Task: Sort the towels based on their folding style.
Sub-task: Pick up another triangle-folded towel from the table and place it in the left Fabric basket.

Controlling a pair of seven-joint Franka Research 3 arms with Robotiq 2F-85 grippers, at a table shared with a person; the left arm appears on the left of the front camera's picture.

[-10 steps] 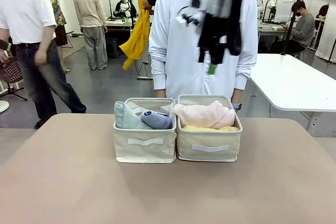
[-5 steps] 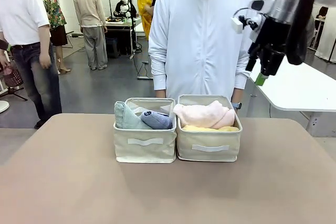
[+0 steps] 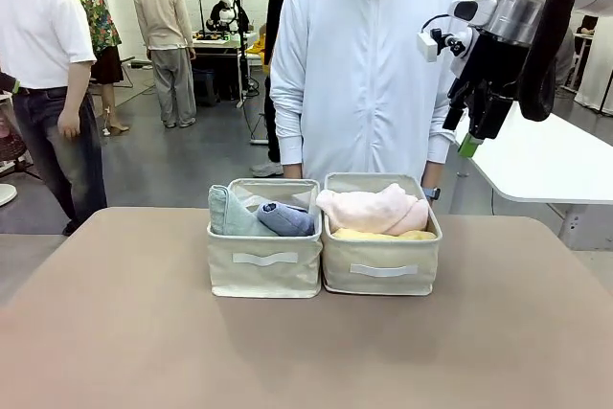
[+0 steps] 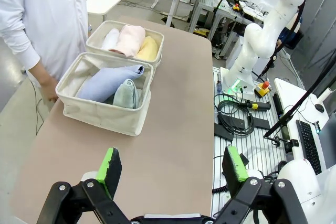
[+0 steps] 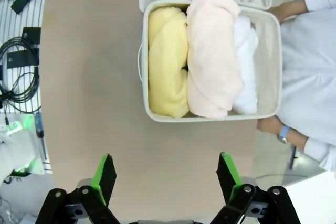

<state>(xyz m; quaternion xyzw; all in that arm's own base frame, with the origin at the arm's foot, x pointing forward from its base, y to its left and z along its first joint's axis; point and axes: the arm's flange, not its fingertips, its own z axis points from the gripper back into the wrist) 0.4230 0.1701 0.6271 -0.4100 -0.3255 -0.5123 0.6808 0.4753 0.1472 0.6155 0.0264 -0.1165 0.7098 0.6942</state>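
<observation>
Two beige bins stand side by side mid-table. The left bin (image 3: 265, 261) holds the cone-folded grey-teal towel (image 3: 227, 213) and light blue towel (image 3: 285, 219). The right bin (image 3: 381, 270) holds rolled pink (image 3: 374, 208) and yellow (image 3: 383, 235) towels; the right wrist view also shows a white roll (image 5: 244, 66) beside the pink (image 5: 212, 51) and yellow (image 5: 167, 61) ones. My right gripper (image 3: 471, 141) hangs high at the upper right, open and empty (image 5: 165, 171). Open and empty too, my left gripper (image 4: 172, 165) hovers high over the table's near-left side, with both bins (image 4: 105, 114) ahead of it.
A person in a white hooded top (image 3: 369, 64) stands right behind the bins, one hand (image 5: 270, 124) by the right bin's far corner. The tan tabletop (image 3: 144, 332) is bare around the bins. A white table (image 3: 541, 155) stands at the right; cables and equipment (image 4: 236, 119) lie beyond the table's edge.
My right arm swung from above the bins at the picture's top middle out to the upper right, then held nearly still. The towels and bins stayed put.
</observation>
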